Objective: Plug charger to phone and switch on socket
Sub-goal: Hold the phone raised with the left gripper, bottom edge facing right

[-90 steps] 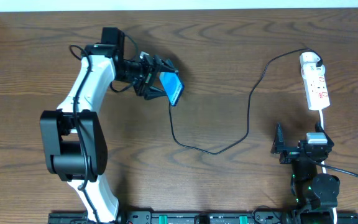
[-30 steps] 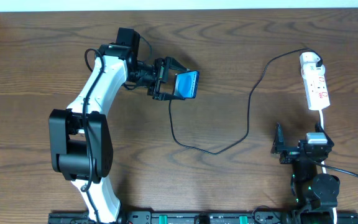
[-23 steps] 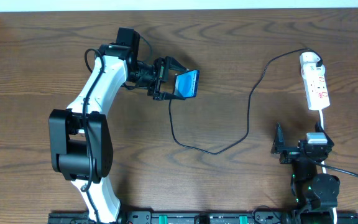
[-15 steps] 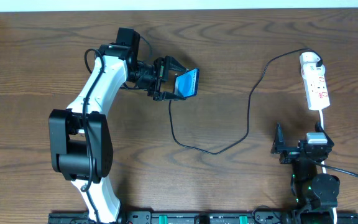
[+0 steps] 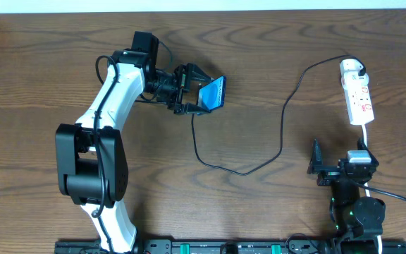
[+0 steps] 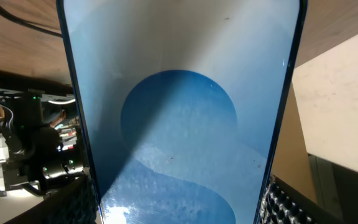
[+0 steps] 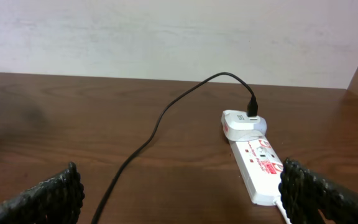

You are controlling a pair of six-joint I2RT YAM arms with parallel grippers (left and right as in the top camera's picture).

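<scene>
The right gripper (image 5: 318, 168) sits nearest, jaws spread and empty. Beyond it the black charger (image 5: 282, 130) loops across the table (image 5: 48, 70), its white head seated in the socket (image 5: 360, 100) at far right, whose switch position is unreadable. The left gripper (image 5: 192, 90) clamps the tilted, blue-screened phone (image 5: 213, 94). Whether the connector is in cannot be told.
</scene>
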